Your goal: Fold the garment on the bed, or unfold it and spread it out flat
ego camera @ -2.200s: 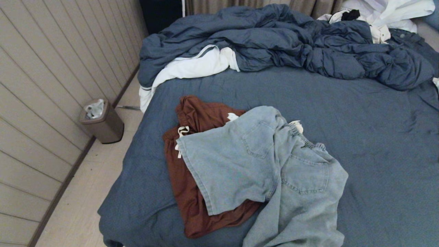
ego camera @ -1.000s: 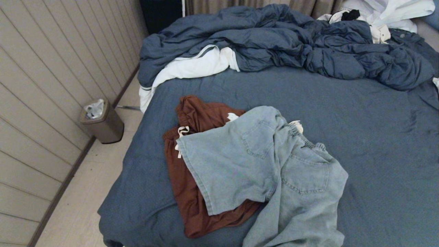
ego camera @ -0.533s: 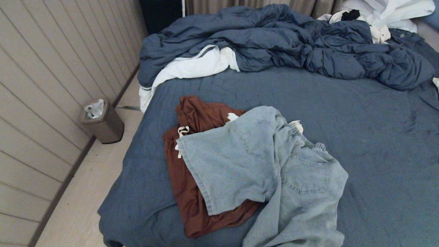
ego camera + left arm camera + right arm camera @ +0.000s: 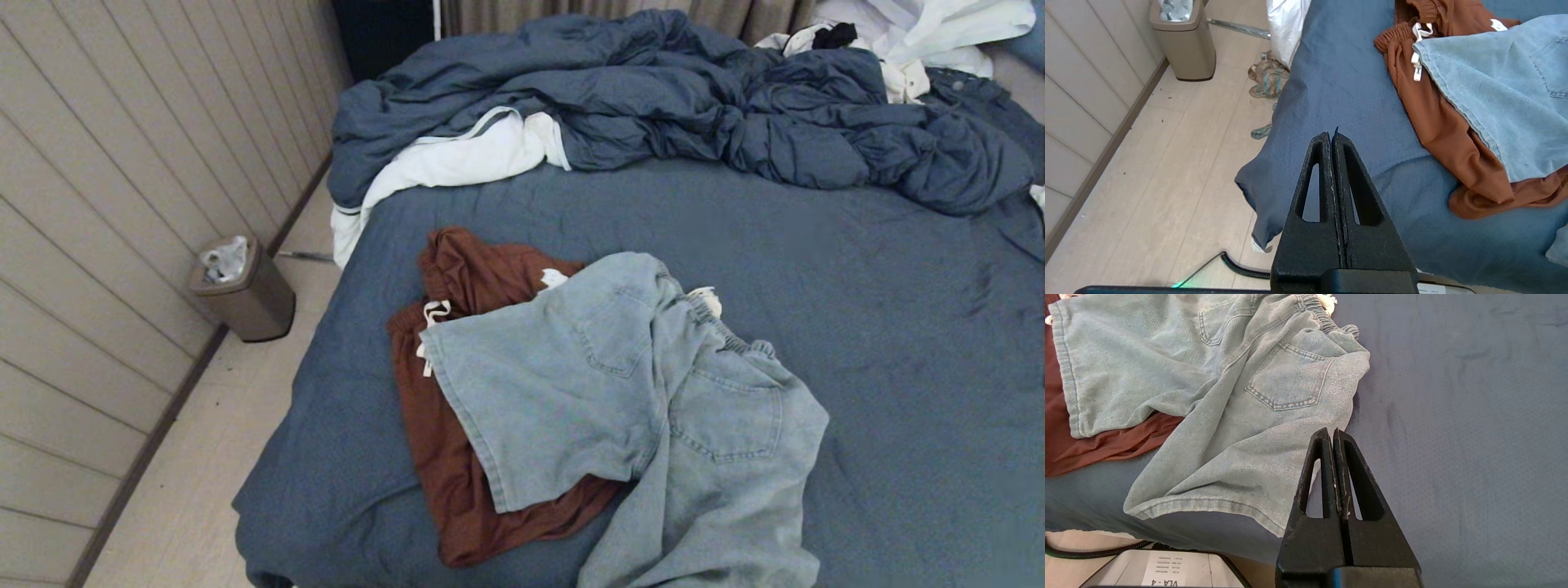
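Light blue denim shorts (image 4: 620,408) lie rumpled, back pockets up, at the near part of the bed (image 4: 898,327), one leg draped to the front edge. They overlap rust-brown shorts (image 4: 457,457) with a white drawstring. Neither gripper shows in the head view. My left gripper (image 4: 1331,135) hangs shut and empty over the bed's near left corner, short of the brown shorts (image 4: 1437,122). My right gripper (image 4: 1330,433) is shut and empty above the sheet, just beside the denim shorts' (image 4: 1241,416) leg edge.
A bunched blue duvet (image 4: 653,106) with white lining fills the bed's far side, with white clothes (image 4: 922,33) at the far right. A tan bin (image 4: 245,290) stands on the floor by the panelled wall. Cloth scraps (image 4: 1267,75) and a black cable (image 4: 1241,267) lie on the floor.
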